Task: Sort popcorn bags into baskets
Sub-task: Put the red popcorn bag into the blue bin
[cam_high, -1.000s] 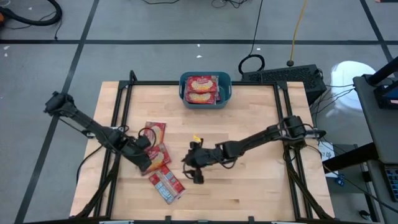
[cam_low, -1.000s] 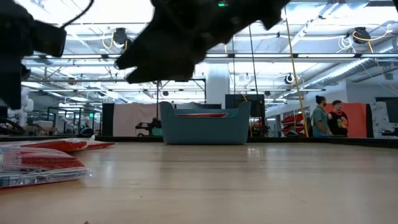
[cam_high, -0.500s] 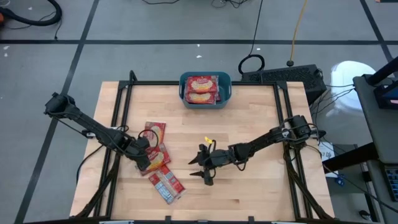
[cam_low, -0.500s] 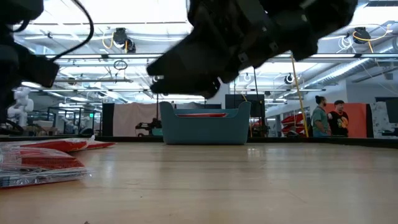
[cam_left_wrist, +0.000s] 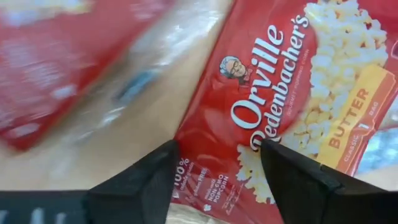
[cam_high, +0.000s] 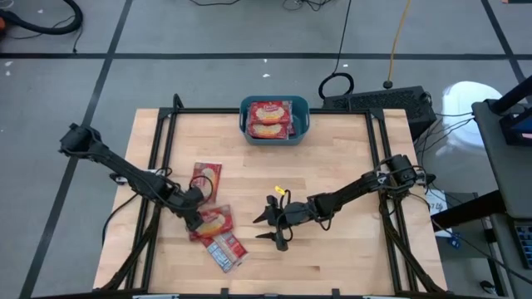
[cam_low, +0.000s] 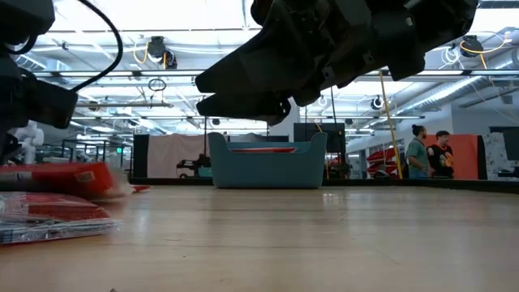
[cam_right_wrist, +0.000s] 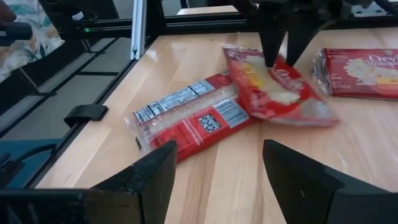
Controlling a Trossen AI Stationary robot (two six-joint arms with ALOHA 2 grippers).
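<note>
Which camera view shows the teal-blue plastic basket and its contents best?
The high view: it looks straight down into the teal-blue plastic basket, showing red popcorn bags inside. The low view shows only its side wall with a red strip above the rim. Neither wrist view shows it.

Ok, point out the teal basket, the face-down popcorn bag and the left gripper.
teal basket [cam_high: 303, 121]: high view, right rim.
face-down popcorn bag [cam_high: 225, 250]: high view, middle of its back.
left gripper [cam_high: 198, 216]: high view, between its fingertips.
</note>
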